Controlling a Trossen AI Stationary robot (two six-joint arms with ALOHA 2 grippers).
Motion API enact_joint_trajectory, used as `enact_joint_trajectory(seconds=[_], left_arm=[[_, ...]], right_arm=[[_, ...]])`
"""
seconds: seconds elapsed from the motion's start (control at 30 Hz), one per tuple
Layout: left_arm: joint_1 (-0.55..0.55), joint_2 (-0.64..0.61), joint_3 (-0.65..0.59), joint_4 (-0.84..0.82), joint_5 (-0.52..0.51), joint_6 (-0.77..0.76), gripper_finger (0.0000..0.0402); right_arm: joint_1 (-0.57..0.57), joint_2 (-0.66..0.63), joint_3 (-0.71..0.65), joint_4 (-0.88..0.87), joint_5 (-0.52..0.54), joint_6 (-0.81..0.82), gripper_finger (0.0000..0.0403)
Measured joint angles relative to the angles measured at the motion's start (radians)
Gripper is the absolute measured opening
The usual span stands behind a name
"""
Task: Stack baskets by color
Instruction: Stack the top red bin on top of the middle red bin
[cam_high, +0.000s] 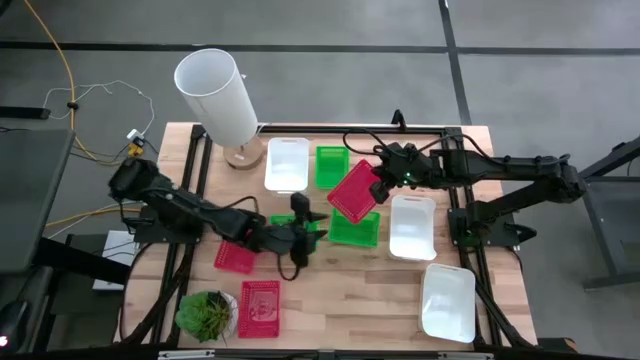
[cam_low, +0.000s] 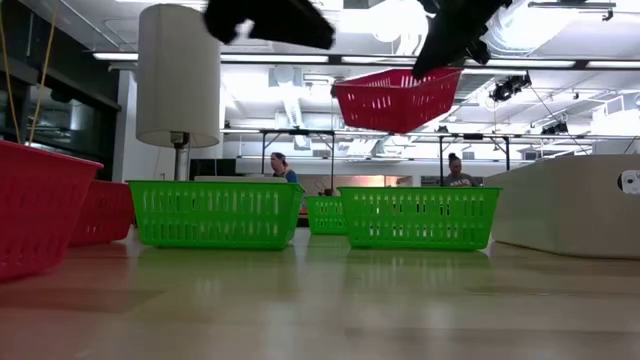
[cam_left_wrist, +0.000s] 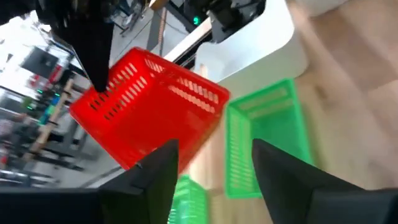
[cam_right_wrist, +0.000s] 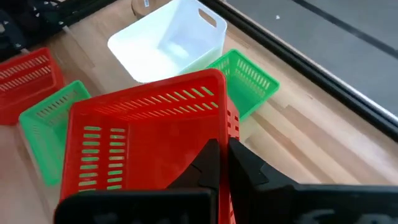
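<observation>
My right gripper (cam_high: 383, 181) is shut on a red basket (cam_high: 353, 190) and holds it in the air over the table's middle, above a green basket (cam_high: 355, 228). My left gripper (cam_left_wrist: 214, 177) is open, with nothing between its fingers. It hovers over another green basket (cam_high: 290, 224) and points toward the lifted red basket (cam_left_wrist: 146, 112). A third green basket (cam_high: 331, 166) stands at the back. Two more red baskets (cam_high: 235, 257) (cam_high: 259, 307) rest on their bottoms at the near left. Three white baskets (cam_high: 287, 163) (cam_high: 412, 226) (cam_high: 448, 302) stand on the table. My right gripper pinches the red basket's rim at one short end (cam_right_wrist: 225, 127), the end toward the table's right edge. One finger (cam_right_wrist: 208, 163) is on the inner side of the wall and the other on the outer. The fingers slant down from the right. The basket (cam_low: 395, 98) hangs tilted, clear of everything.
A tall white cylinder on a wooden base (cam_high: 218, 95) stands at the far left and a potted plant (cam_high: 207, 313) at the near left corner. Bare wood lies along the near edge between the red basket and the white one. People sit in the room behind.
</observation>
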Motion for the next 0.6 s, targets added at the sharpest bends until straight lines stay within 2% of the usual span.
enact_joint_trajectory(seconds=[0.27,0.47,0.6], left_arm=[[0.053,0.127,0.084,-0.038,-0.02,0.161,0.0233],[0.078,0.184,0.089,-0.022,-0.048,0.185,0.0233],[0.1,0.196,0.09,-0.034,-0.023,0.171,0.0231]], right_arm=[[0.027,0.043,-0.002,0.035,-0.017,-0.003,0.0],[0.03,0.069,-0.002,0.04,-0.017,-0.02,0.0],[0.03,0.07,-0.002,0.054,-0.016,-0.027,0.0]])
